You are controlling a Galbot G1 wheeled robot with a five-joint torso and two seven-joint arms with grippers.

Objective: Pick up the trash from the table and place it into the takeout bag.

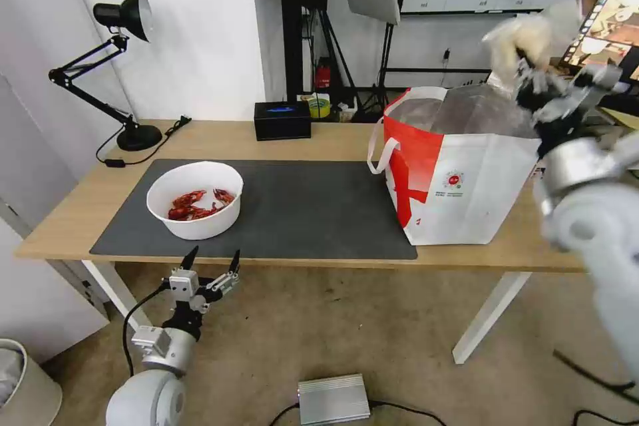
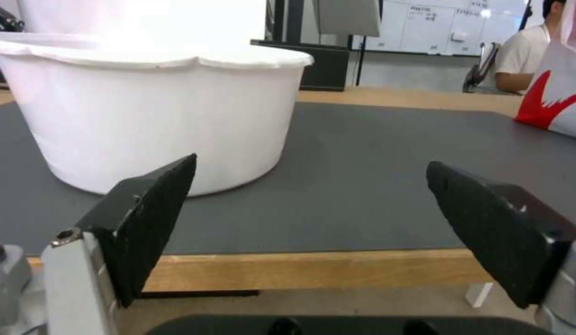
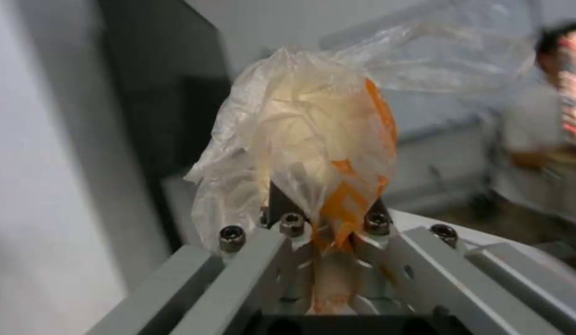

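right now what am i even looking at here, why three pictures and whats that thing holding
It is a two-armed robot clearing a table. The wide picture comes from a camera on its head; the other two come from cameras on its wrists.

The right gripper is raised above the open takeout bag, shut on a clear bag with a beige lump; the right wrist view shows that bag close up.

The left gripper waits open, low at the table's front edge, near a white bowl of red crayfish shells on the dark mat. A desk lamp and a small black box stand at the back.
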